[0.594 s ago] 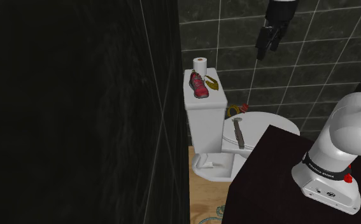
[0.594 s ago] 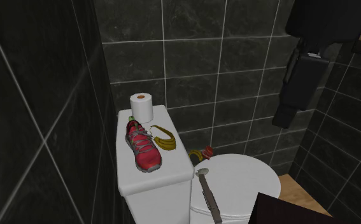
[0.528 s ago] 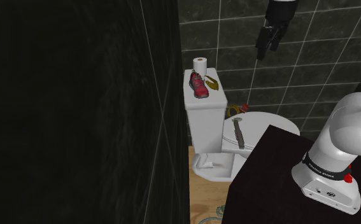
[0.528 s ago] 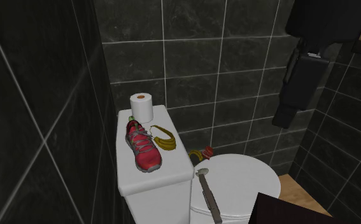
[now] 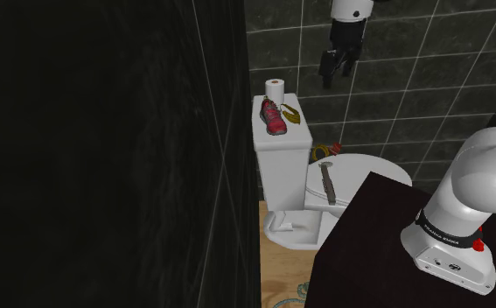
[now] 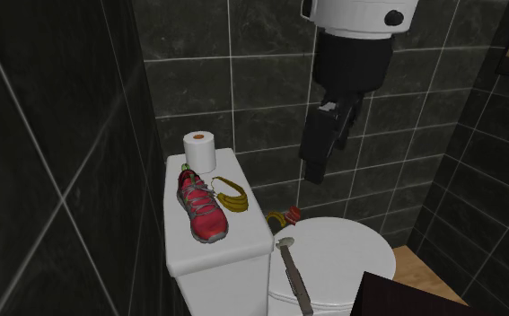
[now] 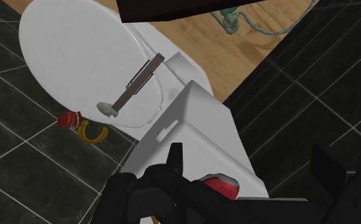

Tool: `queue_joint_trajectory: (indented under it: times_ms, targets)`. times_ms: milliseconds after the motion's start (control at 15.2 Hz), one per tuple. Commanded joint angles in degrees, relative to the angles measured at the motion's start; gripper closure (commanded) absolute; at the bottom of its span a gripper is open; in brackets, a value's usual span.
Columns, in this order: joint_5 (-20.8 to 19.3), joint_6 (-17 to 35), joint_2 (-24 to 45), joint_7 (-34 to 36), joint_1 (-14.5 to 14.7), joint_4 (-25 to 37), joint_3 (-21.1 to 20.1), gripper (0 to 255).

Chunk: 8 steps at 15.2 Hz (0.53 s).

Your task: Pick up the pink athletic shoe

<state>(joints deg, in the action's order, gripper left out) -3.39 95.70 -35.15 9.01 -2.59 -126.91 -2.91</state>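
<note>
The pink-red athletic shoe lies on the white toilet tank lid, toe toward the lid's near end, in front of a toilet paper roll and beside a banana. In the second exterior view the shoe sits left of centre on the lid. My black gripper hangs high in the air, above and to the shoulder view's right of the tank, pointing down. The second exterior view puts the gripper over the toilet seat lid. In the wrist view the gripper is open and empty, with part of the shoe showing between the fingers.
A toilet paper roll stands at the tank's back and a banana lies beside the shoe. A hammer rests on the toilet seat lid. Small red and yellow items lie behind the bowl. Dark tiled walls close in; the dark stand is near.
The gripper has swung toward the tank, moving to the left in both exterior views, and now hangs closer to the shoe. The shoe and other items have not moved.
</note>
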Motion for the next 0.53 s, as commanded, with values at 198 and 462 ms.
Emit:
queue_joint_trajectory:
  times_ms: [198, 462]
  targets:
    - [-1.0, 6.0, 10.8, 1.8, -1.1, 4.2, -0.2, 0]
    - [-2.1, 9.4, 19.2, 3.1, -2.0, 8.8, -0.2, 0]
